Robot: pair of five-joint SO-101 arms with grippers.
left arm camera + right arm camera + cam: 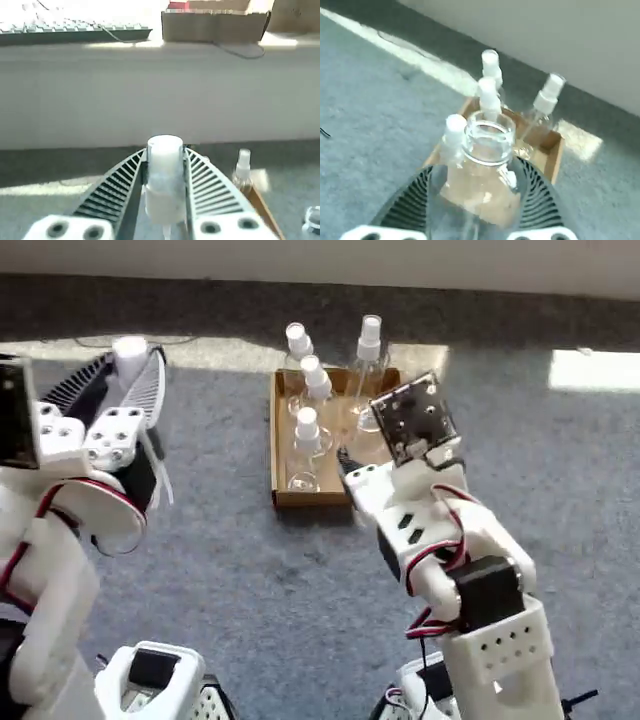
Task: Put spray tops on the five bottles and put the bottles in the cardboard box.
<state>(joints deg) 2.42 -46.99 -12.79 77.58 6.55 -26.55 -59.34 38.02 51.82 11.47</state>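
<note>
High view: four capped bottles (pixel 316 378) stand in the cardboard box (pixel 279 440) on the carpet (pixel 220 570), the left claw (pixel 133 362) well apart from the box. Left wrist view: that claw is clamped on a white spray top (pixel 164 180). Right wrist view: the right claw (pixel 480 172) grips an uncapped bottle (pixel 489 142) near the box.

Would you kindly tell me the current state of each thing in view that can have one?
Left gripper: shut on a spray top.
Spray top: held, not on any bottle.
Right gripper: shut on the uncapped bottle.
Uncapped bottle: held, neck open, no top.
Four bottles: capped, upright in the box.
Cardboard box: open, holding four bottles.
</note>
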